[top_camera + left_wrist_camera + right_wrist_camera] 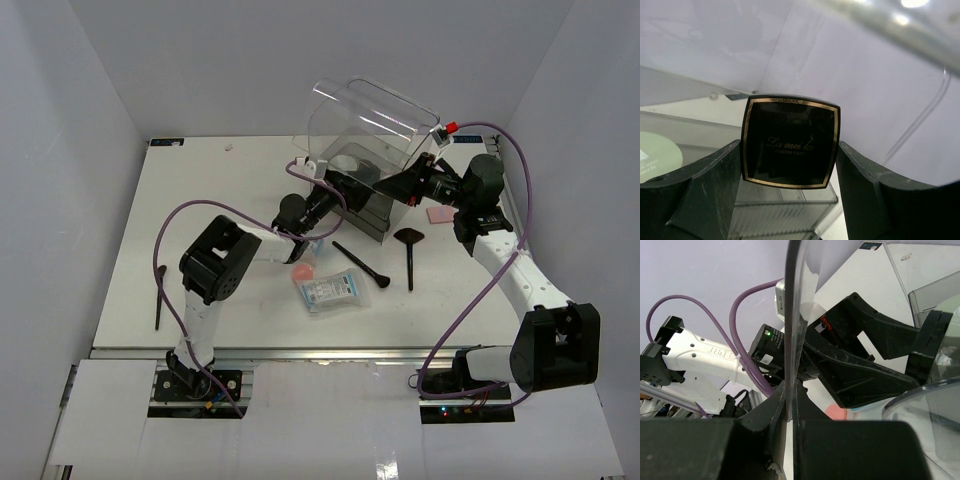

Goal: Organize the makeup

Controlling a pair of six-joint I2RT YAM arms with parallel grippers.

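Left gripper (790, 150): jaws set wide and clamped on the two side edges of the black compact (790, 146); it reaches into the top of the clear box (372, 208) from 7 o'clock.
Black compact: square with a gold border and gold lettering; upright, face to the left wrist camera, held above the box's open top compartment.
Right gripper (791, 412): jaws nearly closed, pinching the edge of the clear lid (375, 105), which runs straight up between the fingers in the right wrist view; it comes in from 3 o'clock of the box.
Clear lid: raised and tilted back toward 12 o'clock.
Clear box: at 12 o'clock of the table (200, 200) centre; grey drawers below.
Pale round pad (655, 155): lies inside the box at 9 o'clock of the compact.
Fan brush (409, 245): on the table at 3 o'clock of centre; head toward the box.
Plain brush (362, 265): lies slanted, just at 9 o'clock of the fan brush; apart from it.
White-blue sachet (332, 290): flat at 6 o'clock of centre.
Round puff (303, 271): touching the sachet at its 10 o'clock corner; beside the left arm.
Square puff (440, 214): pink; under the right arm at 2 o'clock of the fan brush.
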